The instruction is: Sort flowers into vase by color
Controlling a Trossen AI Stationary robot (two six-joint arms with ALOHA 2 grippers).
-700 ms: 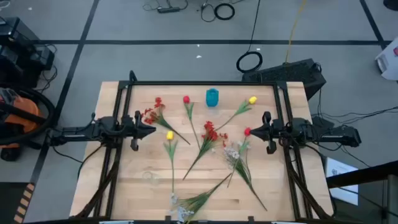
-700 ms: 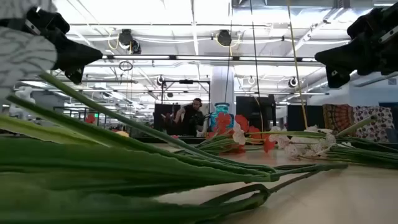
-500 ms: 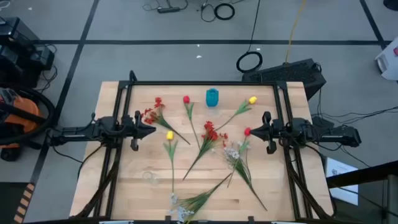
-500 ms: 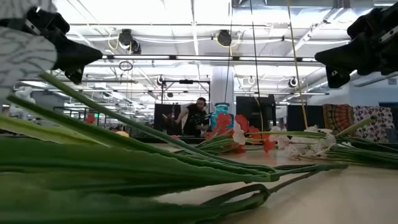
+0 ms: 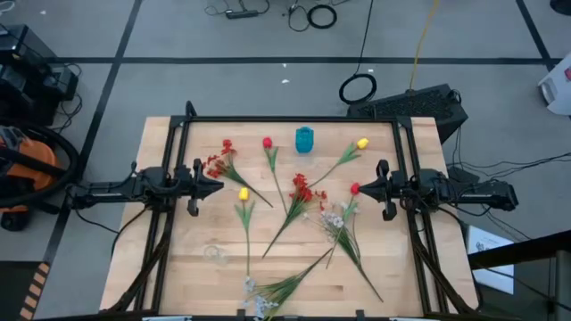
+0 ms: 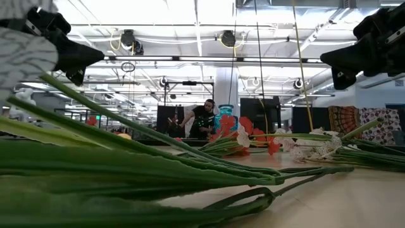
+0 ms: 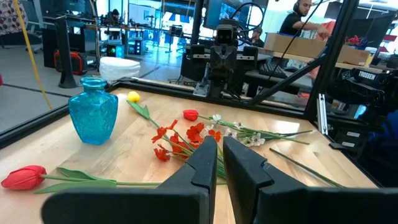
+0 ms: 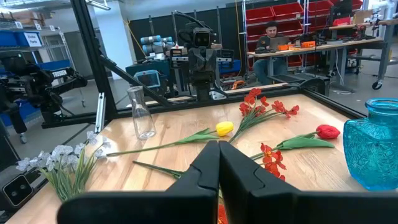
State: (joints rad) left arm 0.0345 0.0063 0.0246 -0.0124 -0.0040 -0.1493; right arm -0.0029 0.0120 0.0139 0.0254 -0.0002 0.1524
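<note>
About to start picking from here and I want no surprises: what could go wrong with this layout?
1. The red berry spray lies over other stems in the middle pile, so a grasp there may drag neighbours.
2. The clear glass vase is faint from above and looks narrow-necked; it may be knocked or missed.
3. The teal vase stands close to a red bud; reaching there might tip it.
Left gripper and right gripper are both shut and empty.
</note>
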